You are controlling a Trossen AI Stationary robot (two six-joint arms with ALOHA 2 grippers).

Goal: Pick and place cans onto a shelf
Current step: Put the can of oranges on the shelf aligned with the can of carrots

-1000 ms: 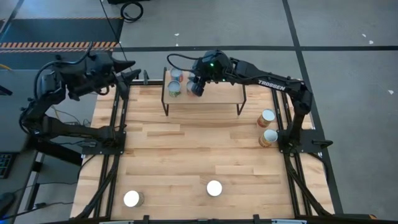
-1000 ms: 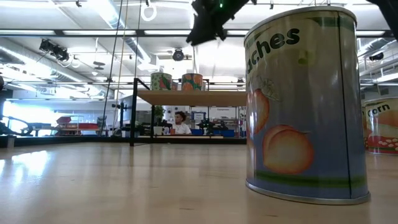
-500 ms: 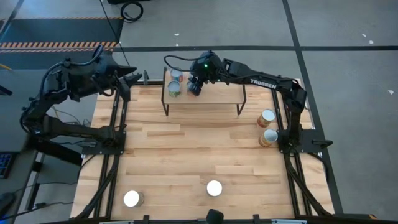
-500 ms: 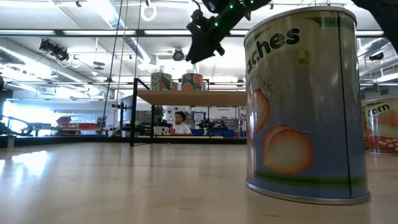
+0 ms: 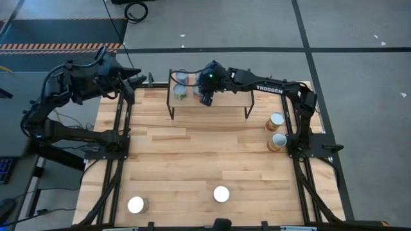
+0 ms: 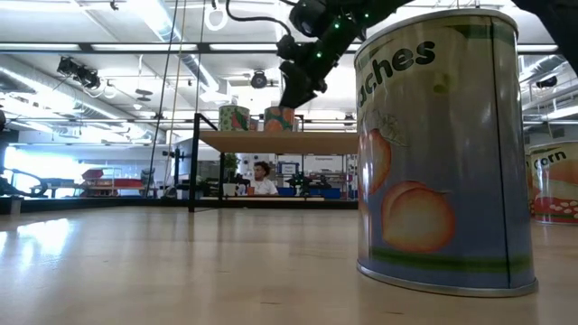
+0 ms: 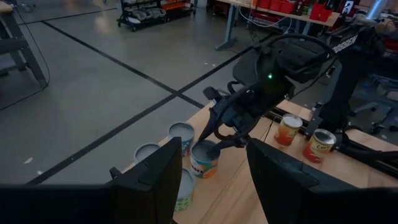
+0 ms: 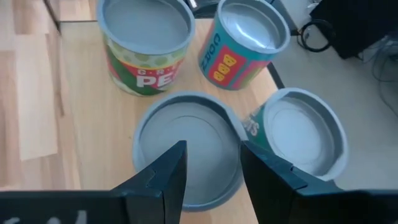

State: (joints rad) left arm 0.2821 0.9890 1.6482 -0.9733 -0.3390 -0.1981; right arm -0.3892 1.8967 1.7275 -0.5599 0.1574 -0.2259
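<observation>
Inspecting the far edge of the slatted wooden table (image 5: 192, 160), we find the right gripper (image 5: 205, 97) poised over the left end of the low wood-topped shelf on thin black legs (image 5: 225, 100). Its two dark fingers (image 8: 163, 177) stand parted, released, directly above the silver-grey lid of a tin (image 8: 185, 149) resting on the shelf; we see no contact. Beside that tin stand three more cans: a green-and-red labelled one reading "PE" (image 8: 147, 46), a teal one with yellow marks (image 8: 242, 40), and a green-labelled one (image 8: 298, 134) just touching or very near the central tin.

The left gripper (image 5: 136, 82) waits off the table's far left corner, fingers (image 7: 152, 180) spread apart, holding nothing.

Elsewhere we note two orange-labelled cans (image 5: 276, 131) at the right edge, and two white-lidded cans (image 5: 135, 205) (image 5: 221, 194) near the front edge. One peach-labelled can (image 6: 438, 149) fills the low view.
</observation>
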